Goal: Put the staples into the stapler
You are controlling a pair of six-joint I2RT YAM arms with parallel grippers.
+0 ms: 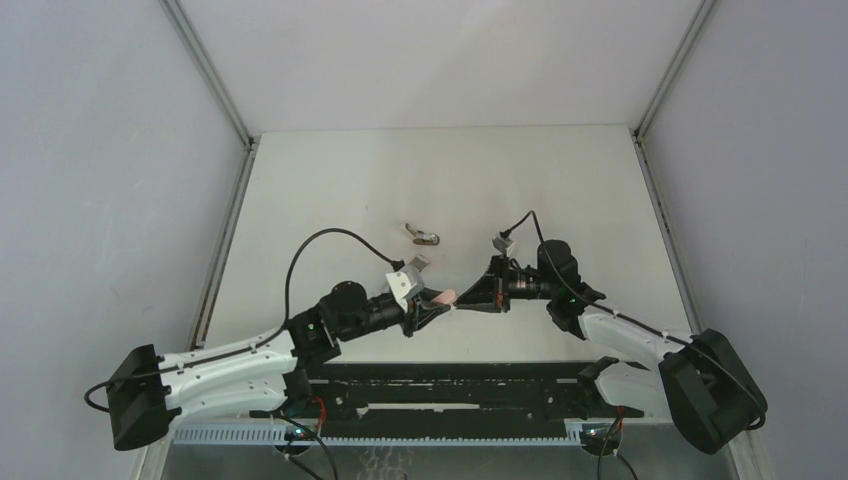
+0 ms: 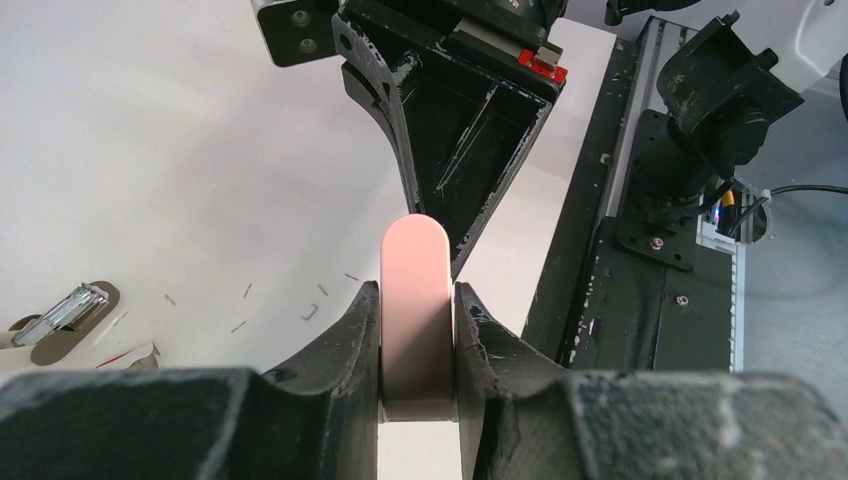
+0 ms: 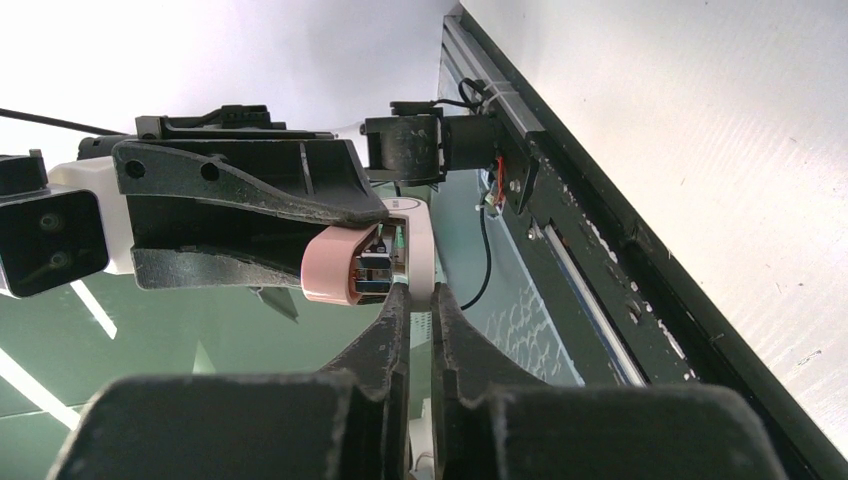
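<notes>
The stapler (image 1: 445,297) is small, with a pink top (image 2: 417,290) and a white base (image 3: 421,250); metal parts show between the two. It hangs above the table between both arms. My left gripper (image 2: 418,300) is shut on the pink top. My right gripper (image 3: 420,292) is shut on the edge of the white base, and the pink top (image 3: 330,265) stands a little apart from that base. The staples show as a silver strip on a pale tray (image 2: 62,308) on the table, with a white, red-edged piece (image 2: 132,352) beside it.
A small silver metal piece (image 1: 425,237) lies on the white table (image 1: 560,190) beyond the grippers. Several loose staples (image 2: 310,312) are scattered under the left gripper. The black base rail (image 1: 450,395) runs along the near edge. Grey walls close in three sides.
</notes>
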